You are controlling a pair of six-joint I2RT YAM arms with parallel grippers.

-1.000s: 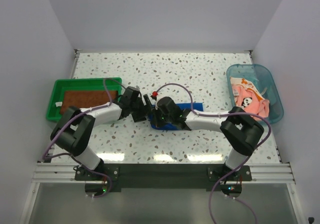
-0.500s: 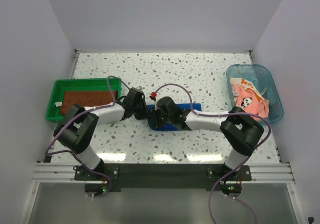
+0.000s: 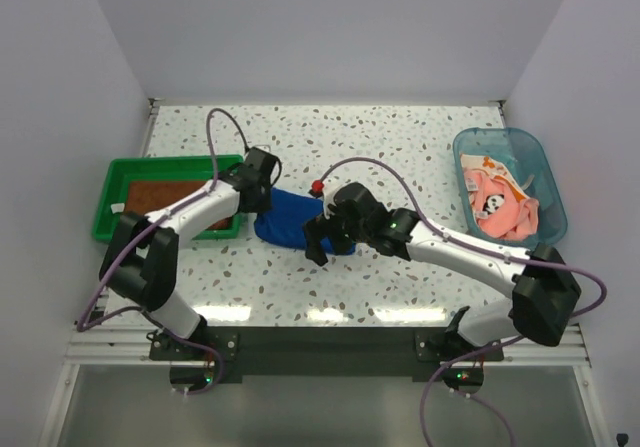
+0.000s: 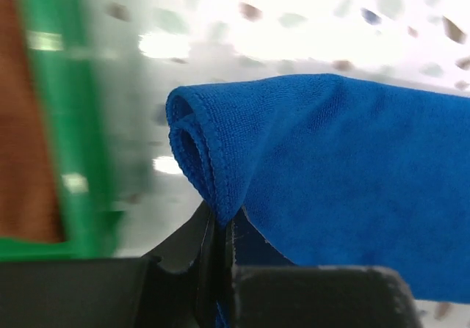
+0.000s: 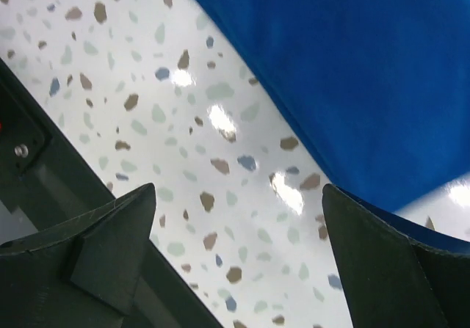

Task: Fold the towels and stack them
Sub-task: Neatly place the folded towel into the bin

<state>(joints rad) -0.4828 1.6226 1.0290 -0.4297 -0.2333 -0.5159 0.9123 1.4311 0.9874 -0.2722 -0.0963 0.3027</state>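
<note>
My left tool (image 4: 220,229) is pressed together on the rolled edge of the blue towel (image 3: 285,219), which lies bunched mid-desk, just right of the tray (image 3: 170,161). My right tool (image 5: 239,196) stands spread over the desk (image 5: 183,159), gripping nothing. I judge the step is moving the blue towel onto the brown towel (image 3: 165,195) in the tray. I should lift it over the rim, keep both layers pinched, then lay it square. It drags on the desk. My right arm (image 3: 450,247) covers its right end from above. The towels (image 3: 497,203) in the tub (image 3: 548,177) are a jumble I cannot count.
</note>
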